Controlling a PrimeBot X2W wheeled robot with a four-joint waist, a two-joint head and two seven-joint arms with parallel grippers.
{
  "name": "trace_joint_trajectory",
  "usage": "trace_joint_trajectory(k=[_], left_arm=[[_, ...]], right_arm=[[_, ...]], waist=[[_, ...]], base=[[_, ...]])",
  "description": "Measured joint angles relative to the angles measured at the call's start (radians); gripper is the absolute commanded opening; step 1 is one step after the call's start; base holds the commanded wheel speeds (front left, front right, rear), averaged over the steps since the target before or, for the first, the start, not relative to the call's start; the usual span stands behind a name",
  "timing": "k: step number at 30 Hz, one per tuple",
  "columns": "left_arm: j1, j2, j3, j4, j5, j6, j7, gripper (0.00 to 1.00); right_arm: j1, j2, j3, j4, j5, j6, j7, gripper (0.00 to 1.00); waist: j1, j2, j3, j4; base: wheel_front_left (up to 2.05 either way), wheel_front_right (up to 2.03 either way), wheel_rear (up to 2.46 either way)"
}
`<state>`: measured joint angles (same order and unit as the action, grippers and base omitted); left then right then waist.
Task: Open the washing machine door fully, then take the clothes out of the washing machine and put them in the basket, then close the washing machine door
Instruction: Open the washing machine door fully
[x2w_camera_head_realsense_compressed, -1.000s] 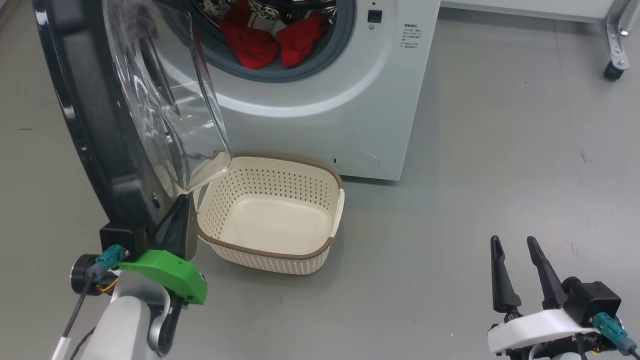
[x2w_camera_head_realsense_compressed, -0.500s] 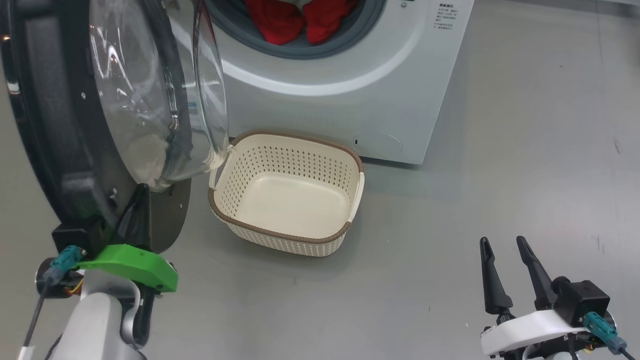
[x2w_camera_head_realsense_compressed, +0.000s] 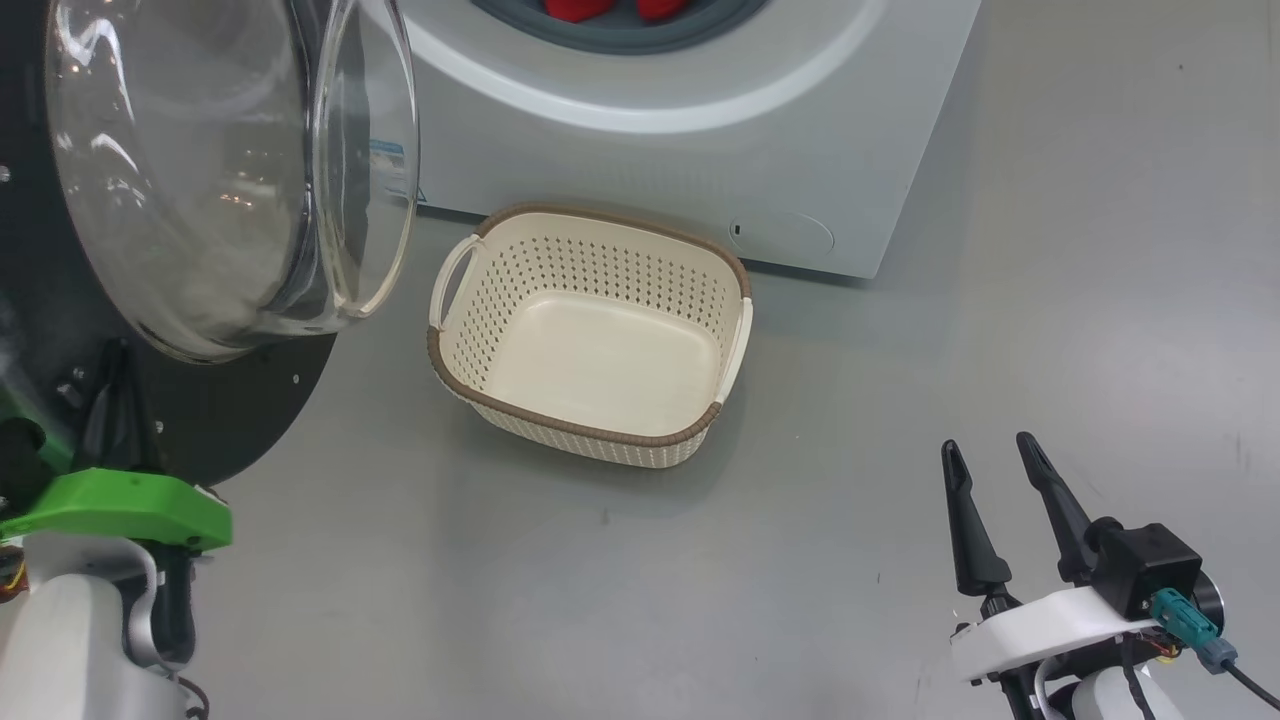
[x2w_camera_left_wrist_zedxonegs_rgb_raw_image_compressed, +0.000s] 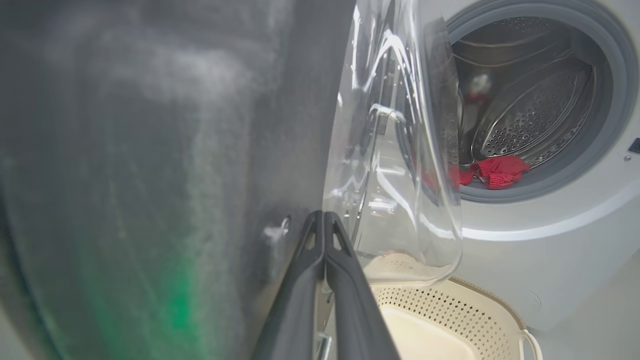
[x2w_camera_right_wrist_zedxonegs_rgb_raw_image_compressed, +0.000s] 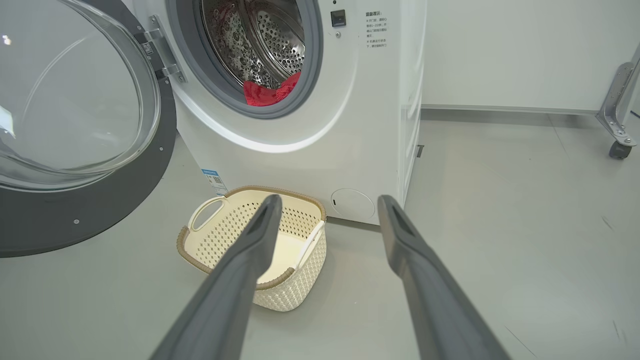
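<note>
The washing machine door (x2w_camera_head_realsense_compressed: 215, 425) stands swung out at the left, its glass bowl (x2w_camera_head_realsense_compressed: 200, 170) bulging toward the basket. My left gripper (x2w_camera_left_wrist_zedxonegs_rgb_raw_image_compressed: 324, 216) is shut with nothing between its fingers, tips against the door's dark inner ring (x2w_camera_left_wrist_zedxonegs_rgb_raw_image_compressed: 150, 150) beside the glass. Red clothes (x2w_camera_right_wrist_zedxonegs_rgb_raw_image_compressed: 270, 92) lie at the mouth of the washing machine (x2w_camera_right_wrist_zedxonegs_rgb_raw_image_compressed: 350, 125), and their lower edge shows at the top of the head view (x2w_camera_head_realsense_compressed: 600, 8). The cream basket (x2w_camera_head_realsense_compressed: 600, 432) sits empty on the floor before the machine. My right gripper (x2w_camera_head_realsense_compressed: 988, 442) hangs open at the lower right, apart from everything.
A metal frame leg with a caster (x2w_camera_right_wrist_zedxonegs_rgb_raw_image_compressed: 617, 120) stands at the far right by the white wall. Grey floor (x2w_camera_head_realsense_compressed: 1000, 300) stretches right of the machine and basket. The open door takes up the left side.
The door has swung further out to the left, with my shut left gripper moving left along with it. The head camera has also tilted down. The right gripper stays open.
</note>
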<state>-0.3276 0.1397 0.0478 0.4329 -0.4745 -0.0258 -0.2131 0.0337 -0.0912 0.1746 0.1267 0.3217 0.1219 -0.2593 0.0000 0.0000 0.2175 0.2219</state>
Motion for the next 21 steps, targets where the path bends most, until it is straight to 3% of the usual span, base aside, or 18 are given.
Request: trace_joint_trajectory(k=[21], left_arm=[[-0.087, 0.105, 0.209, 0.024, -0.123, 0.017, -0.017, 0.00]], right_arm=[[-0.084, -0.035, 0.018, -0.012, -0.016, 0.000, 0.018, 1.00]], waist=[[0.0000, 0.0000, 0.143, -0.007]], base=[[0.00, 0.00, 0.00]])
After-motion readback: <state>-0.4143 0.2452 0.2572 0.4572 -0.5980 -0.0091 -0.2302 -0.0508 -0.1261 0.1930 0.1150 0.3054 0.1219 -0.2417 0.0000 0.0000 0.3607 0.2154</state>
